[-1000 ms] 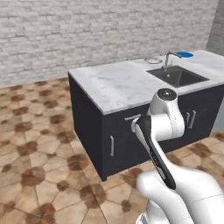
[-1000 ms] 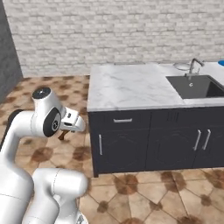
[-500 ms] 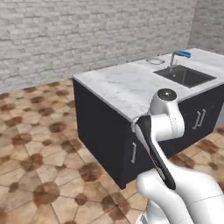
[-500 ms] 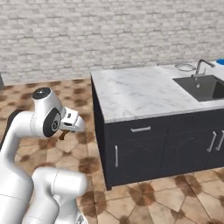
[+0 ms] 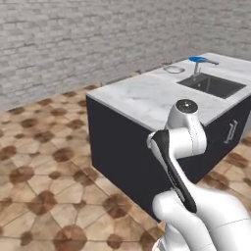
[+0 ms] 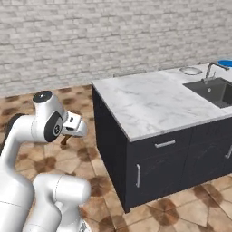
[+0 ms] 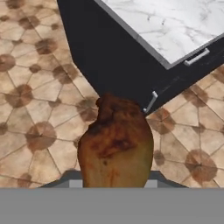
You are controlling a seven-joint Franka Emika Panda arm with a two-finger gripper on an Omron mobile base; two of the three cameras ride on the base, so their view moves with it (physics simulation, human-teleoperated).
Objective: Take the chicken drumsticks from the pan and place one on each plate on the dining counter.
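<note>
A golden-brown chicken drumstick [image 7: 116, 144] stands close in front of the hand camera, and my gripper [image 6: 68, 136] is shut on it. From the right base view the drumstick [image 6: 65, 140] pokes out below the hand, held over the tiled floor left of the dining counter [image 6: 145, 102]. On the far end of that counter [image 5: 142, 95] lie a pale plate [image 6: 190, 70] and a bright blue plate [image 6: 225, 63]. The left base view shows the pale plate [image 5: 172, 69] and the blue plate [image 5: 200, 60] beyond the sink. The pan is out of view.
A sink [image 6: 217, 90] with a faucet [image 6: 212, 70] is set in the counter's right part. Dark cabinet fronts with metal handles [image 6: 164, 144] face me. Brown tiled floor [image 5: 44, 166] spreads to the left, with a grey brick wall [image 5: 73, 39] behind.
The whole picture has shifted, so the base has driven: the counter's near corner now sits closer and more central. The drumstick stays held in the gripper.
</note>
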